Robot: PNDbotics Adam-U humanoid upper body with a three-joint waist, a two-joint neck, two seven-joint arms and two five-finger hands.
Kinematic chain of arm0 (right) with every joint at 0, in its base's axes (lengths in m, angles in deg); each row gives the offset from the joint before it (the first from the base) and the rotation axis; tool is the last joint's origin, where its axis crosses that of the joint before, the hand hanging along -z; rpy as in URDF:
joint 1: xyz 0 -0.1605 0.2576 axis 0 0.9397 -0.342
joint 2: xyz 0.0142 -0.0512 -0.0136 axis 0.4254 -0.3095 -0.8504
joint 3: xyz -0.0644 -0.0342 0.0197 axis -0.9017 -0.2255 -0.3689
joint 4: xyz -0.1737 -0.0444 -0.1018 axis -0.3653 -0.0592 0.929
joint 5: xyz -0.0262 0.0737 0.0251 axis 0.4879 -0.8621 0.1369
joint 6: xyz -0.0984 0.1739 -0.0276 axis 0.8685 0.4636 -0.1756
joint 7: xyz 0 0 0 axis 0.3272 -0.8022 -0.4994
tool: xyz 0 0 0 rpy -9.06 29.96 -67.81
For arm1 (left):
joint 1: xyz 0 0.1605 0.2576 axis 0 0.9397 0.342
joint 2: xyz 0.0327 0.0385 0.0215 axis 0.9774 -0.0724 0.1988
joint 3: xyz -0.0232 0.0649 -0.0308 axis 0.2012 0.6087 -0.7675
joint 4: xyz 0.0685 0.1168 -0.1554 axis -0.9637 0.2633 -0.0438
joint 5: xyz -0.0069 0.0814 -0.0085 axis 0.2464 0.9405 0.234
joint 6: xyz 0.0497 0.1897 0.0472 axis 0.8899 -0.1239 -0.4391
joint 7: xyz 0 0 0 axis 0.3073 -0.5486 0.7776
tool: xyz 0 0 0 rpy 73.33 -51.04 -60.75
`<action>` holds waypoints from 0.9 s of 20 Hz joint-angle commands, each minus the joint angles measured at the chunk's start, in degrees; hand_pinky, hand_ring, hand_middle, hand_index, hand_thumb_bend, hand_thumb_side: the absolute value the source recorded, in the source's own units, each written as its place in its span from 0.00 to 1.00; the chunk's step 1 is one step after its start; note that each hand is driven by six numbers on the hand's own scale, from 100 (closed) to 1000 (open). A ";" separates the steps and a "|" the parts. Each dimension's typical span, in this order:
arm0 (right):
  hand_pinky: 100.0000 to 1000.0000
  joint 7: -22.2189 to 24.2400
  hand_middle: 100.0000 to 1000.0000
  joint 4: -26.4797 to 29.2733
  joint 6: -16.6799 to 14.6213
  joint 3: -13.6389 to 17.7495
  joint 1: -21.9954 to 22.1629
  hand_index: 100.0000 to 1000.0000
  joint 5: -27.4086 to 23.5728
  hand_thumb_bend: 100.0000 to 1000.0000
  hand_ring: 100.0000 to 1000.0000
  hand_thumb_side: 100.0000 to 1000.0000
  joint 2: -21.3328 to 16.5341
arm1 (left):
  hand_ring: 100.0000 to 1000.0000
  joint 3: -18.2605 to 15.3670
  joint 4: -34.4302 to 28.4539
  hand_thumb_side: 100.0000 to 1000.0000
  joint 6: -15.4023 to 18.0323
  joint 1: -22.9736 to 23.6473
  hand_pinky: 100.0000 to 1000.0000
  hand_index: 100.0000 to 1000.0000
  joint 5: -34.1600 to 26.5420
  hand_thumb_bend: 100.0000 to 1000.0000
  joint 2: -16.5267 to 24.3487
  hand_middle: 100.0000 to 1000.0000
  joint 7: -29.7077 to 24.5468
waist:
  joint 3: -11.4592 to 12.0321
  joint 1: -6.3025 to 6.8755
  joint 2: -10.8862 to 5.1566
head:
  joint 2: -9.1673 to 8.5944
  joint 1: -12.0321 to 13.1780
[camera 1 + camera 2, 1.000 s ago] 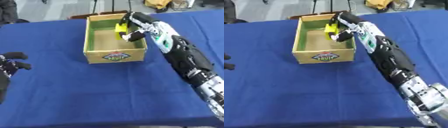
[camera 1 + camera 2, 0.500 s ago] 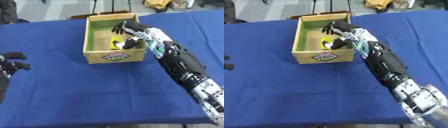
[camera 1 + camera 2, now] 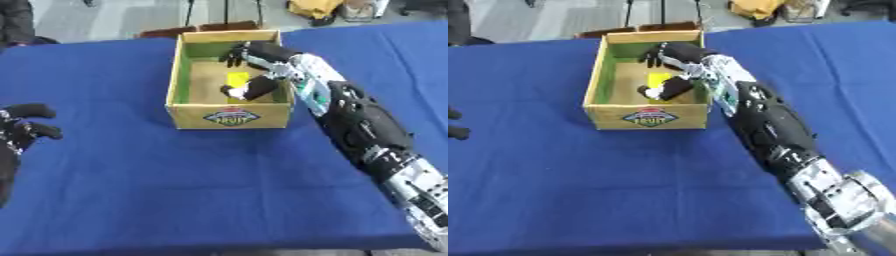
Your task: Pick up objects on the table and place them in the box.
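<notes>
A cardboard fruit box (image 3: 231,116) with green inner walls stands on the blue table. A yellow object (image 3: 237,79) lies flat on its floor. My right hand (image 3: 254,52) reaches over the box's right wall and hangs open above that object, fingers spread toward the back wall and thumb (image 3: 252,89) pointing down near the front. Nothing is held in it. My left hand (image 3: 22,130) hangs above the left edge of the table, far from the box, its fingers curled on nothing.
The blue tablecloth (image 3: 175,190) spreads wide in front of the box. Beyond the table's far edge are a yellow bag (image 3: 315,9) and stand legs on a grey floor.
My right hand let go of the yellow object, which now lies on the box floor. The hand has opened and moved lower over the box.
</notes>
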 commanded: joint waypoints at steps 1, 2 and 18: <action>0.76 -1.31 0.67 5.05 0.98 0.71 -1.74 0.90 -3.15 0.23 0.72 0.54 -2.34 | 0.50 -0.46 -0.60 0.94 0.09 -0.54 0.72 0.72 0.09 0.70 0.60 0.61 0.14 | -0.18 -0.15 -1.05 | -0.20 0.28; 0.76 -1.67 0.67 6.38 1.34 0.78 -1.84 0.89 -4.08 0.23 0.72 0.53 -2.72 | 0.50 -0.49 -0.60 0.94 0.10 -0.54 0.72 0.72 0.10 0.70 0.63 0.61 0.16 | -0.26 -0.19 -1.06 | -0.20 0.34; 0.76 -5.36 0.64 30.98 6.38 -0.90 10.29 0.89 -19.49 0.15 0.72 0.56 -11.68 | 0.50 -1.58 -0.61 0.94 0.22 -0.39 0.72 0.72 0.64 0.70 0.93 0.61 1.35 | -2.59 -0.82 -0.17 | -0.80 2.81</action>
